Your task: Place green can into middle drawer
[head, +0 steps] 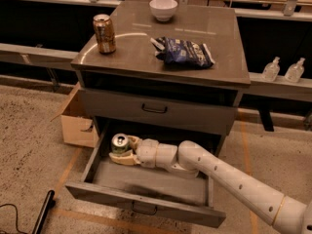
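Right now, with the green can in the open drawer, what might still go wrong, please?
The gripper holds the green can near the left wall of the middle drawer; a sideways slip could knock it. I cannot tell whether the can's base rests on the floor, so released now it might topple. The arm lies in front of the upper drawer front; lifting straight up should clear it.

Arm (234,179) outstretched, hand (121,149) clasped round green can (119,142) inside middle drawer (141,201).

Dim, warm overhead light; arc glare on cabinet top (214,30); dark shadow at middle drawer (146,179) rear, where gripper (123,150) clasps green can (119,142); soft blur throughout.
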Tool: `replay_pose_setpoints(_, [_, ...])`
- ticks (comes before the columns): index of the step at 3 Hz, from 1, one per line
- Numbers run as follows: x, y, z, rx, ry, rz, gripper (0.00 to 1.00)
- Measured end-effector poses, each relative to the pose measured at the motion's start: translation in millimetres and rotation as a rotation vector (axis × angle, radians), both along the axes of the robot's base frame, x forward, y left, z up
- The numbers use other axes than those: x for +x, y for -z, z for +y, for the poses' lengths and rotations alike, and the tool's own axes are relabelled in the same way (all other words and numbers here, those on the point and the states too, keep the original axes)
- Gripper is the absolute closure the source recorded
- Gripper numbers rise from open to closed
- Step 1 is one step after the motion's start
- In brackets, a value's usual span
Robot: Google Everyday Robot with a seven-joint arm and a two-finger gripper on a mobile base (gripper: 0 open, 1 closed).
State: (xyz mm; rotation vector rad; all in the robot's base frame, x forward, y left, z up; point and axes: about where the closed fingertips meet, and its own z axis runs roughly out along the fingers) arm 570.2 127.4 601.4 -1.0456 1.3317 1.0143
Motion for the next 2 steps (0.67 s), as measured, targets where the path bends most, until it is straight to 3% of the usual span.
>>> replay_pose_setpoints(2, [22, 75, 30, -0.036, -0.025, 0.012, 1.0])
